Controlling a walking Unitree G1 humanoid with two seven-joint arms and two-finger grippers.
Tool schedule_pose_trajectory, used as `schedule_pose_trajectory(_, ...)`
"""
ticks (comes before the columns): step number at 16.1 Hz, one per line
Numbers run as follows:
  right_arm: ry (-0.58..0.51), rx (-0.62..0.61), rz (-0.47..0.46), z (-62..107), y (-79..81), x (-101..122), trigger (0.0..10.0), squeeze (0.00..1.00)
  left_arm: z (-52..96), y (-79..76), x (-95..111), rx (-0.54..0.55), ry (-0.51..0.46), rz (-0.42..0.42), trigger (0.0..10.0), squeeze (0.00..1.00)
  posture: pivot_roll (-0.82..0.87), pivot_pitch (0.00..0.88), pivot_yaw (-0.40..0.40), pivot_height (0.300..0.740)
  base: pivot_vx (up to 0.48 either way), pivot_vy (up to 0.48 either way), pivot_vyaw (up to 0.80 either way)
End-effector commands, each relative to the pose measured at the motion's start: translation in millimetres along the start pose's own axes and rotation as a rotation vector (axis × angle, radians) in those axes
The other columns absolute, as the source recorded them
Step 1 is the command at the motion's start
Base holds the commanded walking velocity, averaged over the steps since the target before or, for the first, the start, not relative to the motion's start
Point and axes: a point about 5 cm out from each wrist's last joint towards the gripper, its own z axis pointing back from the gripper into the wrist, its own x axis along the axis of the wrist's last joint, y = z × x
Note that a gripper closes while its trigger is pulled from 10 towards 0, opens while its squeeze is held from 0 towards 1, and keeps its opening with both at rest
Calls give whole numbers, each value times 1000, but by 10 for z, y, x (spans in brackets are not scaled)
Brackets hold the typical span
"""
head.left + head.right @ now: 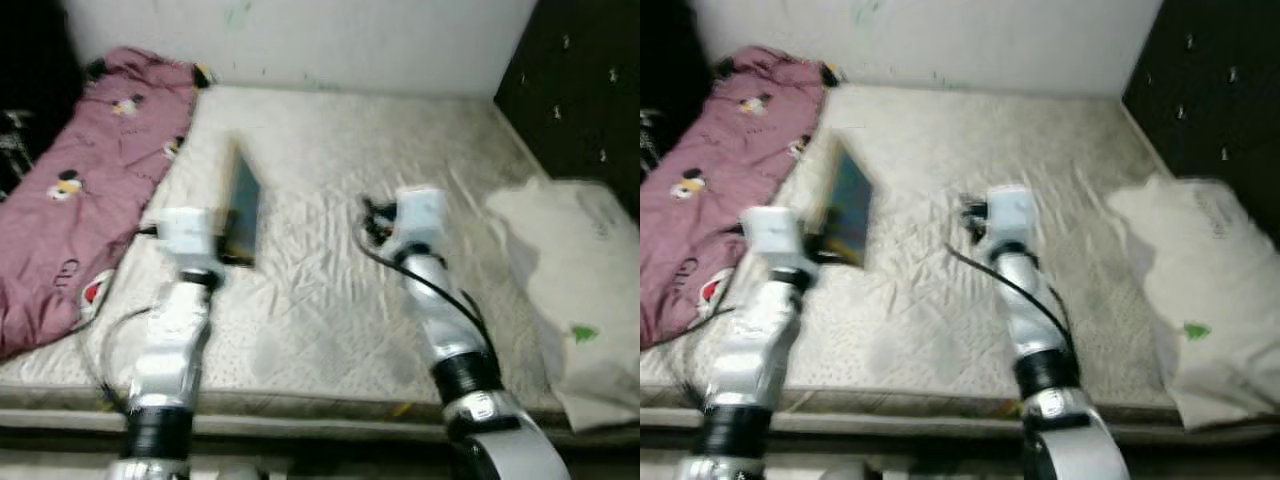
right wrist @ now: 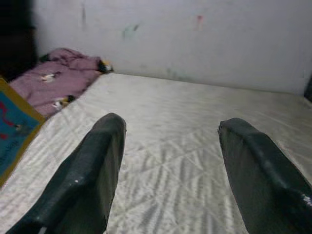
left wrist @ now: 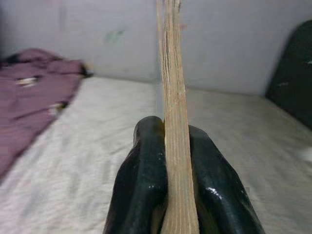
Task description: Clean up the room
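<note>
In the left gripper, above the mattress (image 1: pixel 330 300), there is one book (image 1: pixel 240 210); on the mattress, one pink blanket (image 1: pixel 80 200) at its left side, and one white pillow (image 1: pixel 570 290) at its right side. Two grippers.

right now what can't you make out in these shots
- Book cover: motion blur in both eye views; the right wrist view cuts it at the frame edge, so title unreadable.
- Book faces in the left wrist view: edge-on between the left tool fingers, pages alone visible.
- Print on the white pillow: too small and blurred.
- Pink blanket: its left part cut off by the frame.
- Right tool: open, empty.
</note>
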Motion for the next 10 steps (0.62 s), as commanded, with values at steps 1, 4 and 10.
schedule_pose_trajectory(1, -3, -39, 14, 0, -138, 16, 10000, 0, -46, -153, 75, -49, -36, -1, 10000, 0, 16, 0, 0, 740, 0, 0, 0)
schedule_pose_trajectory(4, -1, -50, 1, 1, -150, 10, 10000, 0, -52, -174, 81, -62, -38, -8, 10000, 0, 16, 0, 1, 740, 0, 0, 0)
schedule_pose_trajectory(10, 1, -46, 10, 9, -176, 7, 10000, 0, -32, -152, 75, -52, -40, -3, 10000, 0, 14, 0, -1, 740, 0, -372, -79)
